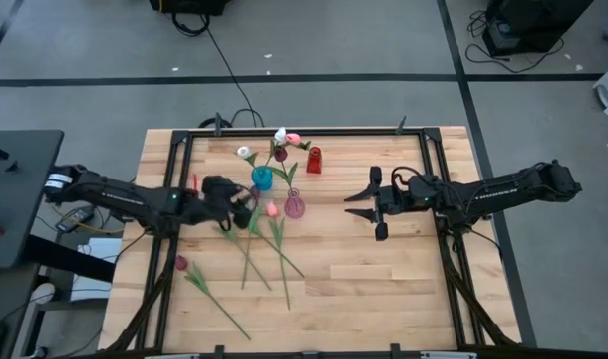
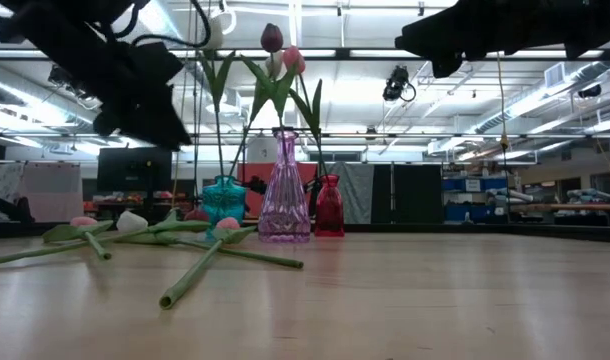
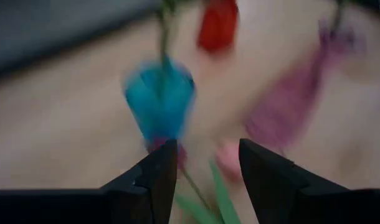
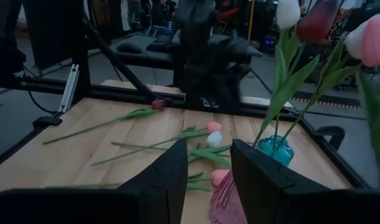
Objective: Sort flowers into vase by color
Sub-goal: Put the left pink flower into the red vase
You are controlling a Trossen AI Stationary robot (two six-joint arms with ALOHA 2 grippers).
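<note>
Tulips stand in the vases near the far edge of the desk (image 1: 384,289): a white-headed one in the blue vase (image 1: 262,179), a dark red one in the purple vase (image 1: 295,205), and a pink one in the red vase (image 1: 314,160) just behind, while several loose flowers (image 1: 269,239) lie flat on the wood and one dark red tulip (image 1: 199,284) lies apart toward the near left corner. The left gripper (image 1: 246,211) hovers just beside the blue vase with its jaws spread and nothing between them. The right gripper (image 1: 369,207) waits well to the right of the vases, jaws apart and empty.
</note>
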